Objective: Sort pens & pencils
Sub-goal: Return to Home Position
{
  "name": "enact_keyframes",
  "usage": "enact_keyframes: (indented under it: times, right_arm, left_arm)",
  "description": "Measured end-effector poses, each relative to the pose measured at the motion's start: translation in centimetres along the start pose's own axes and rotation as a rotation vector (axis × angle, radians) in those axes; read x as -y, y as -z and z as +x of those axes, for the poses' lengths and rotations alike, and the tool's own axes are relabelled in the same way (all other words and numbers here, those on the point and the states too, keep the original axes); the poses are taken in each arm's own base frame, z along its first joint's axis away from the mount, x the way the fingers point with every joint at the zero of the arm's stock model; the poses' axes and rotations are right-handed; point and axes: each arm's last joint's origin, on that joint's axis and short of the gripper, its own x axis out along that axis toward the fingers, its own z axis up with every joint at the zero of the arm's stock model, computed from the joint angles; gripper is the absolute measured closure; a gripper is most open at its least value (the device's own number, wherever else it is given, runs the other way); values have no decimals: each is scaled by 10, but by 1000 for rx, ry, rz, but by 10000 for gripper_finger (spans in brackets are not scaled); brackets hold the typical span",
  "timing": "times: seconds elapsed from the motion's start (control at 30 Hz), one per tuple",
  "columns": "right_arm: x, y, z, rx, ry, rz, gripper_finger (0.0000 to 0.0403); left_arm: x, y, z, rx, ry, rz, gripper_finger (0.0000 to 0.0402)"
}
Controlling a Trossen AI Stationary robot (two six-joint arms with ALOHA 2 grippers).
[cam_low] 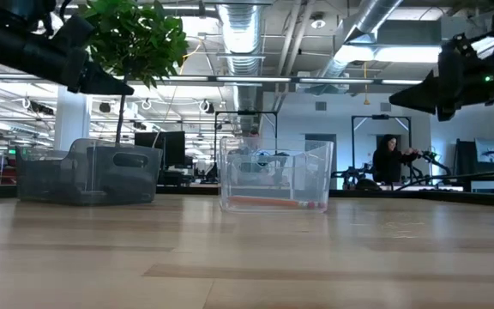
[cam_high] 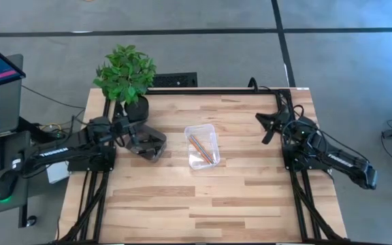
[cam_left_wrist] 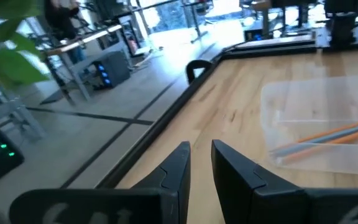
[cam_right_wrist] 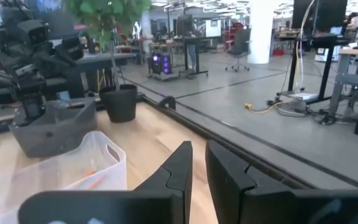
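Two orange pencils and a light blue one [cam_high: 201,148] lie flat on the floor of a clear tray [cam_high: 212,133] at the table's middle; they also show in the left wrist view [cam_left_wrist: 334,135] and the low view [cam_low: 264,202]. A dark grey tray [cam_high: 156,151] stands to the left of it. No black pens show in any view. My left gripper [cam_high: 133,129] hovers slightly open above the dark tray's far left side, its fingers [cam_left_wrist: 229,168] touching nothing. My right gripper [cam_high: 260,118] hangs slightly open in the air near the table's far right, well away from both trays.
A potted plant [cam_high: 126,78] stands at the table's far left corner, just behind the dark tray. A black frame rail [cam_high: 216,90] runs along the far edge. The near half of the wooden table [cam_high: 203,204] is bare. A person [cam_low: 393,159] stands in the room behind.
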Motion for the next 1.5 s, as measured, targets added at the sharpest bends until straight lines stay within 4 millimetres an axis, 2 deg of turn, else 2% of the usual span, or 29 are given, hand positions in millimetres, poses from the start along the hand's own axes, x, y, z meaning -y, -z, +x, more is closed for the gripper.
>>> enact_keyframes:
  times: [0.17, 0.43, 0.7, 0.9, 1.5]
  right_arm:
    - [1, 9, 2, -16, 7, 8, 334]
    - [1, 9, 2, -13, 15, -11, 334]
    - [2, 9, 2, -21, 45, -55, 334]
    - [2, 9, 2, -21, 52, -55, 334]
    - [2, 9, 2, -22, 52, -55, 334]
  left_arm:
    - [-1, 5, -9, 43, -22, -23, 344]
    - [-2, 19, -25, 97, -33, -36, 344]
    - [2, 31, -23, -39, 2, 16, 344]
    - [3, 40, -24, -132, 7, -44, 344]
    - [3, 41, -25, -155, 9, -45, 344]
